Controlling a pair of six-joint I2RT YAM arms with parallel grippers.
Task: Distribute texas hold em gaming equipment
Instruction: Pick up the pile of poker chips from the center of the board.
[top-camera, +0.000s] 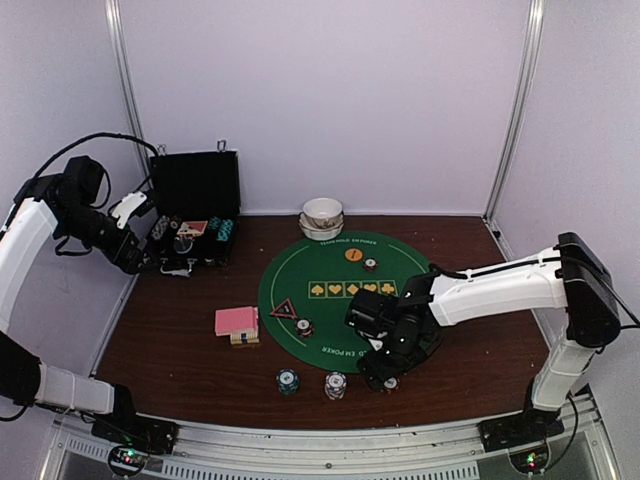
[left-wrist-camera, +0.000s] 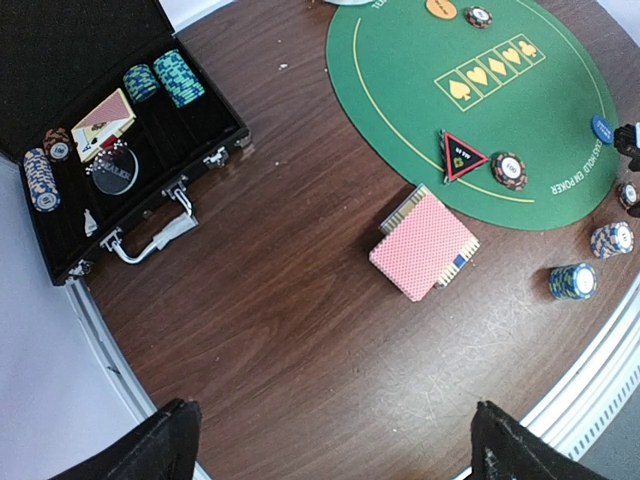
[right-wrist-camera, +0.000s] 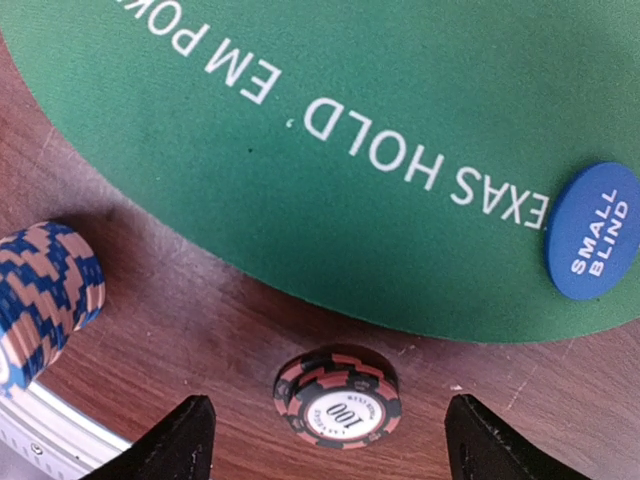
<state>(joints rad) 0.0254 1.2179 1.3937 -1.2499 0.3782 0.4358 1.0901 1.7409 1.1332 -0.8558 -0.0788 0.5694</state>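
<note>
My right gripper (right-wrist-camera: 331, 428) is open low over the wood at the near edge of the green mat (right-wrist-camera: 330, 120). A short black-and-red chip stack (right-wrist-camera: 338, 397) marked 100 stands between its fingers, touching neither. A blue disc (right-wrist-camera: 593, 232) lies on the mat's rim. A blue-and-brown chip stack (right-wrist-camera: 45, 290) stands to the left. From above, that gripper (top-camera: 385, 375) covers most of the small stack. My left gripper (left-wrist-camera: 335, 445) is open and empty, high over bare wood near the case (top-camera: 195, 190). Pink-backed cards (left-wrist-camera: 425, 245), the red-rimmed triangle (left-wrist-camera: 462, 157) and a chip (left-wrist-camera: 509, 170) lie near the mat's left edge.
The open black case (left-wrist-camera: 60, 40) holds chip stacks and cards at the back left. Stacked white bowls (top-camera: 322, 215) stand behind the mat (top-camera: 300, 285). An orange disc (top-camera: 353, 255) and a chip (top-camera: 370, 265) lie on its far part. A teal stack (top-camera: 288, 381) stands by the front edge.
</note>
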